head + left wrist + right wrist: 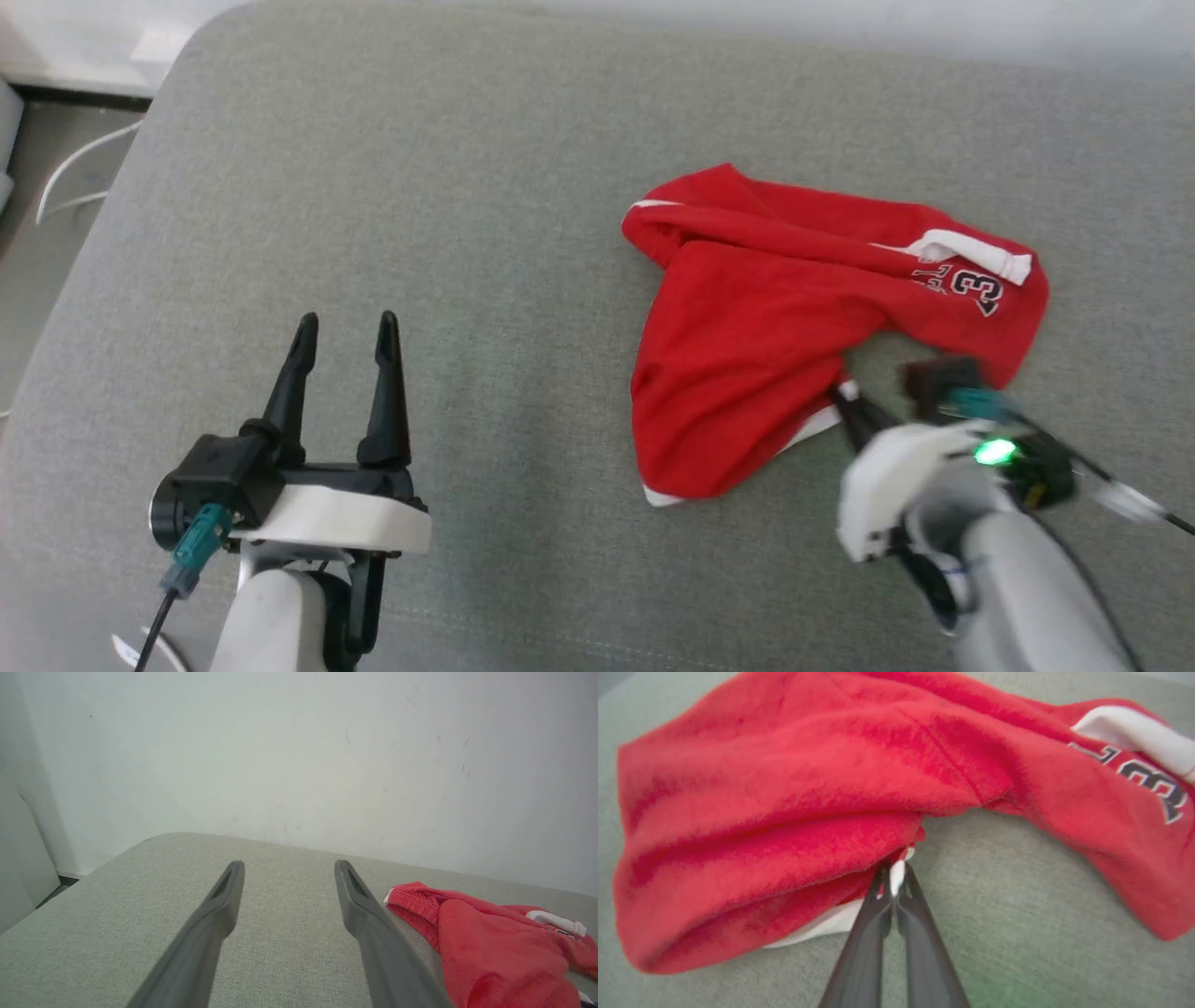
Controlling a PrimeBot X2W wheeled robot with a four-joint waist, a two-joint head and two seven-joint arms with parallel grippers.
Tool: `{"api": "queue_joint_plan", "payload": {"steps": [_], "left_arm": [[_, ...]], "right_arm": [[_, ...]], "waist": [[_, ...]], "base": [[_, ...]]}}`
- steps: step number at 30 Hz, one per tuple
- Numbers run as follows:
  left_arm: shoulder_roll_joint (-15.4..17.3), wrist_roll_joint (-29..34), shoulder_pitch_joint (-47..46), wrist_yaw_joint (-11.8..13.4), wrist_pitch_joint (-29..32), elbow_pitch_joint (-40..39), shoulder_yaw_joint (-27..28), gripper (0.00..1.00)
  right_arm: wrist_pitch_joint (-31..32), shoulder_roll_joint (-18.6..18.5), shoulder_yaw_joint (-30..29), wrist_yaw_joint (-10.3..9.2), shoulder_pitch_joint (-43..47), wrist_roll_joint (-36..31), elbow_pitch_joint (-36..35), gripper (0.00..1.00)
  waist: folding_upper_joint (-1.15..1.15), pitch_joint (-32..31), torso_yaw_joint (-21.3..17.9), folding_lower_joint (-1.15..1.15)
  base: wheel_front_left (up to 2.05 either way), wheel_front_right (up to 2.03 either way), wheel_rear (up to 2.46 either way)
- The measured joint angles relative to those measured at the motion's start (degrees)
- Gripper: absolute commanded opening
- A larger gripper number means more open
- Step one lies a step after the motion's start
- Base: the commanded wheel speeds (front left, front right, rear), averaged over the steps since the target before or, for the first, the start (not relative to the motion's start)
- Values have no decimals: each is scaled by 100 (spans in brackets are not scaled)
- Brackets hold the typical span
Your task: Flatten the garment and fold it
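**A:** Where's the garment [747, 355]?
**B:** Crumpled on the grey cushion [420, 187], right of centre in the head view.
**A:** And the right gripper [894, 879]?
**B:** Pressed together, pinching the white hem [831, 921] at the garment's lower edge.
**A:** The left gripper [347, 322]?
**B:** Spread wide at lower left, above the cushion and well apart from the cloth.
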Motion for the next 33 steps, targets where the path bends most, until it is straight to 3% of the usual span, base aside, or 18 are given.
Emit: {"api": "queue_joint_plan", "payload": {"steps": [4,8,12,16,17,18,19,22,27,33], "left_arm": [[1,20,48,-1,0,1,75,100],[0,66,110,-3,0,-1,124,100],[0,73,118,-15,0,5,143,100],[-1,81,117,-40,0,25,131,100],[-1,90,117,-57,0,27,129,100],[-1,99,117,-59,0,31,127,100],[-1,101,117,-59,0,41,124,100],[-1,104,117,-68,0,65,108,100],[3,122,117,-181,-1,181,-167,100],[29,224,68,-314,0,688,-1368,100]], "right_arm": [[-243,-1,-855,1,563,446,-1056,0],[-260,-13,-2130,-1,1047,684,-1699,0],[-110,-29,-3209,-4,1161,417,-1623,0],[-8,-26,-3798,-5,1010,162,-1049,0],[-18,-22,-3899,-5,927,147,-891,19],[-32,-20,-3989,-5,838,57,-747,50],[-76,-18,-4072,-5,760,-64,-621,100],[-422,-43,-4062,-7,609,-198,-446,100],[-1224,-35,-3137,-5,694,-112,-702,100],[-1844,-23,-2117,-5,1298,141,-1238,100]], "waist": [[0,-119,-127,0],[0,-230,-297,-1],[0,-297,-481,-1],[0,-322,-632,-1],[0,-323,-661,0],[0,-322,-688,0],[0,-321,-710,0],[0,-321,-749,0],[0,-365,-798,0],[0,-407,-946,0]], "base": [[0,0,0],[0,0,0],[0,0,0],[0,0,0],[0,0,0],[0,0,0],[0,0,0],[0,0,0],[0,0,0],[0,0,0]]}}
